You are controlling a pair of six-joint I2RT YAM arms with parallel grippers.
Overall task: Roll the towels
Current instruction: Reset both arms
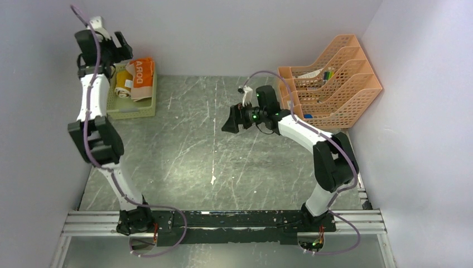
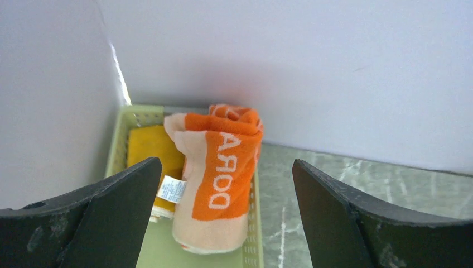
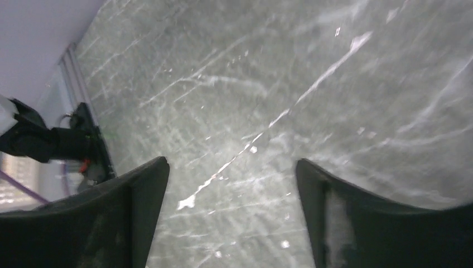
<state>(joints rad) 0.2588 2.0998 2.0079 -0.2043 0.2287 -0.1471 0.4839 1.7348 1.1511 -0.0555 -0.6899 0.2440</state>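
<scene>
The orange towel (image 1: 143, 78) lies rolled up in the green mesh basket (image 1: 134, 110) at the back left, its white lettering and peach bands showing. The mustard-yellow towel (image 1: 121, 84) lies rolled beside it on the left. Both show in the left wrist view, orange towel (image 2: 220, 178) and yellow towel (image 2: 150, 148). My left gripper (image 1: 120, 47) is open and empty, raised above the basket's far left corner; in its wrist view (image 2: 226, 173) the rolls lie between and beyond the fingers. My right gripper (image 1: 230, 120) is open and empty above the bare table (image 3: 251, 111).
A peach file rack (image 1: 334, 84) with small items stands at the back right. White walls close the back and both sides. The scratched grey table (image 1: 223, 156) spans the middle. The arm base rail (image 1: 223, 220) runs along the near edge.
</scene>
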